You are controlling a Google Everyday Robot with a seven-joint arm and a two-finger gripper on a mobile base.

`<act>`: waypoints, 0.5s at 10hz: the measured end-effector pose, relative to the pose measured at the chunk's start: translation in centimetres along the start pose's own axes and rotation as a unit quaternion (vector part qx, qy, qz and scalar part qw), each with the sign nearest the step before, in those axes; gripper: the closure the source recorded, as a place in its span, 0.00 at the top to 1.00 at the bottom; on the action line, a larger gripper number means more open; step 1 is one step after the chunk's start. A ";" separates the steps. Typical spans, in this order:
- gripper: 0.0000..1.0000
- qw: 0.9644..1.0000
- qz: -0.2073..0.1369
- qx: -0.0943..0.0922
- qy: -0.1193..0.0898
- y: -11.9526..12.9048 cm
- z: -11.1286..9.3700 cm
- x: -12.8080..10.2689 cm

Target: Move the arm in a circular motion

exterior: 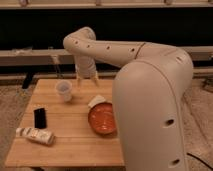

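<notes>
The cream-white arm (pixel 150 95) fills the right of the camera view. Its thick near segment hides the table's right side. A thinner segment with small dark holes runs left to a rounded joint (pixel 80 40), then turns down. The small pale gripper (pixel 86 80) hangs over the far edge of the wooden table (pixel 70 145), just right of and behind a white cup (pixel 64 90). It holds nothing that I can see.
An orange bowl (pixel 102 119) sits mid-table, partly behind the arm, with a white folded item (pixel 96 101) at its far rim. A black block (pixel 40 117) and a lying bottle (pixel 35 135) are at the front left. A dark wall with rails stands behind.
</notes>
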 end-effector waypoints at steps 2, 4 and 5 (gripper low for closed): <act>0.65 1.000 -0.016 0.005 0.003 1.4 -0.1 0.5; 0.65 0.999 -0.035 0.009 0.006 3.6 -0.3 1.7; 0.65 0.999 -0.045 0.007 0.010 5.5 -0.5 3.2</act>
